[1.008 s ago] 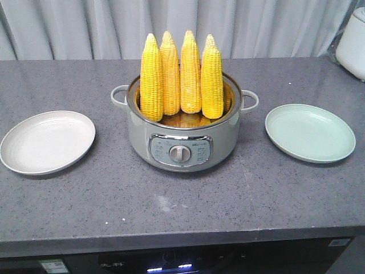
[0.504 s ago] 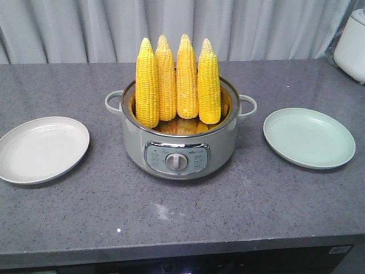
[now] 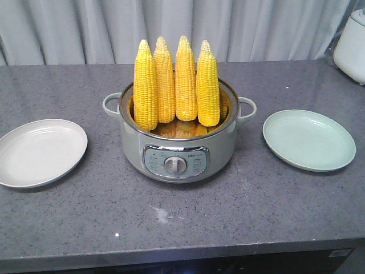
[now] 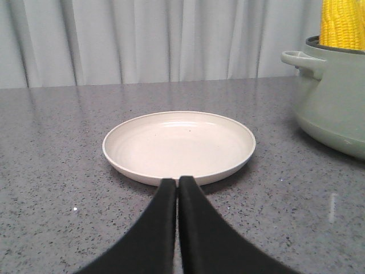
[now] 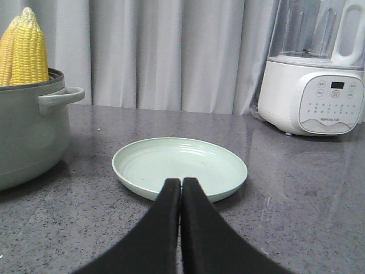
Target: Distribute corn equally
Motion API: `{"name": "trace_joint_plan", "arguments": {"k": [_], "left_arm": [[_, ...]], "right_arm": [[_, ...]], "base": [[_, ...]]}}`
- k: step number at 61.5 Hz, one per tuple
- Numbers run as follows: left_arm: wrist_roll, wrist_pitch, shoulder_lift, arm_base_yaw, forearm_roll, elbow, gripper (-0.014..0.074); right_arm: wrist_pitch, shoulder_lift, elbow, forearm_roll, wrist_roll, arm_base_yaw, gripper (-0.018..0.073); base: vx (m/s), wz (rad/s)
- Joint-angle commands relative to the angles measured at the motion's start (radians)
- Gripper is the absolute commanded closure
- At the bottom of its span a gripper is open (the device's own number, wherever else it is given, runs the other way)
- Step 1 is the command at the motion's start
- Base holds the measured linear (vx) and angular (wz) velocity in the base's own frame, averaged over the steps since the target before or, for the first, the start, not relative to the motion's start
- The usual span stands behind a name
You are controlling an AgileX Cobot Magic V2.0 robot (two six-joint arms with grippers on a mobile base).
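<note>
Several corn cobs (image 3: 177, 80) stand upright, tips up, in a grey-green electric pot (image 3: 178, 149) at the middle of the counter. A white plate (image 3: 40, 151) lies left of the pot and a pale green plate (image 3: 308, 140) right of it, both bare. My left gripper (image 4: 178, 181) is shut with nothing in it, just short of the white plate (image 4: 178, 145); the pot (image 4: 333, 108) and corn (image 4: 342, 23) are off to its right. My right gripper (image 5: 181, 181) is shut and holds nothing, at the near rim of the green plate (image 5: 179, 165); pot (image 5: 25, 131) and corn (image 5: 28, 51) are on its left.
A white blender base (image 5: 312, 85) stands at the back right of the counter, also seen as a white appliance (image 3: 351, 45) in the front view. A grey curtain hangs behind the counter. The counter's front edge (image 3: 182, 251) runs along the bottom.
In the front view the whole scene has slid a little left and down, so the camera has shifted. Pot, corn and plates keep their places relative to each other.
</note>
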Motion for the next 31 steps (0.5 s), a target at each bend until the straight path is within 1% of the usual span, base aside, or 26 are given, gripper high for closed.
{"name": "trace_joint_plan", "arguments": {"k": [1, 31], "left_arm": [[-0.005, -0.076, -0.017, -0.006, -0.003, 0.003, 0.0603], [-0.005, -0.076, -0.017, -0.006, -0.003, 0.003, 0.0603]], "right_arm": [[-0.072, -0.006, 0.007, -0.010, -0.003, -0.007, 0.0564], [-0.072, -0.006, 0.007, -0.010, -0.003, -0.007, 0.0564]], "base": [[0.01, 0.00], [0.01, 0.01]]}}
